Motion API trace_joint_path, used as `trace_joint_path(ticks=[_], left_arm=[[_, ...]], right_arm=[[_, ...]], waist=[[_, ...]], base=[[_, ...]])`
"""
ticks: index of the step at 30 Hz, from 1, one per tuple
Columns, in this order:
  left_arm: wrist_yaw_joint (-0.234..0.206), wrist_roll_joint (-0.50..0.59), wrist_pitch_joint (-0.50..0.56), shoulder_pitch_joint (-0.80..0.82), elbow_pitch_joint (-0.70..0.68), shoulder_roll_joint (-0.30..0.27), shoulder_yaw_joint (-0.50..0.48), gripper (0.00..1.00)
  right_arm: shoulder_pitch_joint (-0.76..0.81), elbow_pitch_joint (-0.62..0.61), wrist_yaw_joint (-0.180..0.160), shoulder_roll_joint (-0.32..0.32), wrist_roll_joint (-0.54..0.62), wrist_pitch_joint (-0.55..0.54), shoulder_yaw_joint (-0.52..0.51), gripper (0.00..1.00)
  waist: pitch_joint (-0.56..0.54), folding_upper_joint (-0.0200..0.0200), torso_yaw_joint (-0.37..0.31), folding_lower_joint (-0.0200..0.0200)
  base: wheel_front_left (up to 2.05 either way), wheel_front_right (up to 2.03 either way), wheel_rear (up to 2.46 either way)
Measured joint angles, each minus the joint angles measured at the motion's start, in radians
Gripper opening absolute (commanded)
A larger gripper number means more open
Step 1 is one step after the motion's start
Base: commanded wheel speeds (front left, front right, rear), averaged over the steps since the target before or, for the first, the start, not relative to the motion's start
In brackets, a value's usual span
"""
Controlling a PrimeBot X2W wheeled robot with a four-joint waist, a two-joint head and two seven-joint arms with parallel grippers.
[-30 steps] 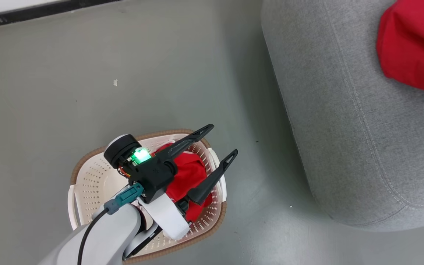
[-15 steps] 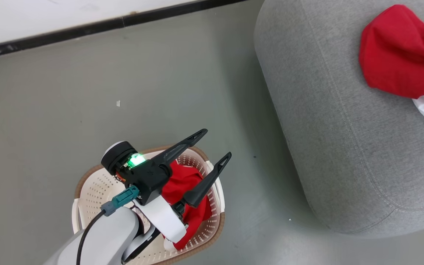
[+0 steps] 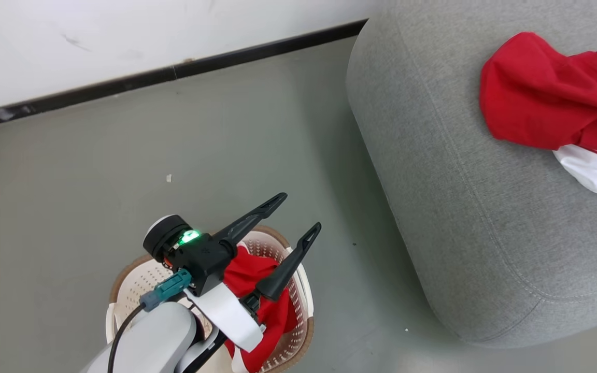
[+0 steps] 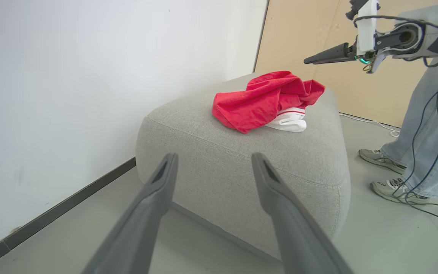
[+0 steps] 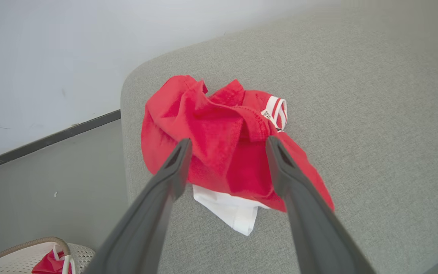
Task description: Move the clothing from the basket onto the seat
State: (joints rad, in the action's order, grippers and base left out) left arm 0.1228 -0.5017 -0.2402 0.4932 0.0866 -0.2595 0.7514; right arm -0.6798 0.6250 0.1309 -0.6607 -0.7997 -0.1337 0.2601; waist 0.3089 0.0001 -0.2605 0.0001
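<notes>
Hovering left gripper, jaws wide

The left arm's pale forearm enters the head view at about 7 o'clock and runs toward 1 o'clock. It ends in a black wrist housing with a green light lit on top. A teal cable connector sits at the forearm's end. The left gripper points toward 2 o'clock, its two long dark fingers spread wide and gripping nothing. In its own wrist view the right gripper also has its fingers parted and empty. The left wrist view shows it at 1 o'clock, side-on and raised, aimed toward 9 o'clock.
</notes>
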Motion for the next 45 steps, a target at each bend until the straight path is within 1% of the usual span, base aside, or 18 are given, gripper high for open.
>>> trace_joint_path(ticks=[5,7,13,21,26,34,38,42,45], left_arm=[[-0.007,-0.004,-0.001,-0.018,0.006,0.003,-0.016,1.00],[-0.016,-0.009,-0.003,-0.026,0.006,0.006,-0.031,1.00],[-0.047,-0.017,-0.008,-0.055,0.009,0.006,-0.068,1.00],[-0.083,-0.025,-0.008,-0.088,0.002,0.003,-0.126,1.00],[-0.104,-0.026,-0.008,-0.109,-0.004,-0.002,-0.162,1.00],[-0.136,-0.028,-0.009,-0.144,-0.011,-0.020,-0.222,1.00],[-0.158,-0.040,-0.009,-0.170,-0.012,-0.022,-0.257,1.00],[-0.170,-0.054,-0.009,-0.186,-0.009,-0.022,-0.280,1.00],[-0.179,-0.063,-0.009,-0.208,-0.004,-0.019,-0.302,1.00]], right_arm=[[0.000,-0.064,0.000,-0.031,0.021,0.004,0.026,1.00],[0.000,-0.096,0.000,-0.035,0.029,0.023,0.038,1.00],[0.002,-0.189,0.000,-0.035,0.029,0.091,0.075,1.00],[0.016,-0.258,0.000,-0.060,0.030,0.200,0.093,1.00],[0.046,-0.271,0.000,-0.046,0.035,0.243,0.111,1.00],[0.077,-0.295,0.000,-0.029,0.064,0.348,0.122,1.00],[0.089,-0.312,0.000,-0.005,0.072,0.355,0.134,1.00],[0.108,-0.327,0.000,0.005,0.083,0.364,0.141,1.00],[0.131,-0.330,0.000,0.012,0.105,0.376,0.128,1.00]], waist=[[-0.030,0.0000,-0.003,0.0000],[-0.042,0.0000,-0.003,0.0000],[-0.073,0.0000,0.007,0.0000],[-0.108,0.0000,0.041,0.0000],[-0.129,0.0000,0.068,0.0000],[-0.158,0.0000,0.119,0.0000],[-0.171,0.0000,0.147,0.0000],[-0.180,0.0000,0.168,0.0000],[-0.190,0.0000,0.196,0.0000]], base=[[0.00,0.00,0.00],[0.00,0.00,0.00],[0.00,0.00,0.00],[0.00,0.00,0.00],[0.00,0.00,0.00],[0.00,0.00,0.00],[0.00,0.00,0.00],[0.00,0.00,0.00],[0.00,0.00,0.00]])
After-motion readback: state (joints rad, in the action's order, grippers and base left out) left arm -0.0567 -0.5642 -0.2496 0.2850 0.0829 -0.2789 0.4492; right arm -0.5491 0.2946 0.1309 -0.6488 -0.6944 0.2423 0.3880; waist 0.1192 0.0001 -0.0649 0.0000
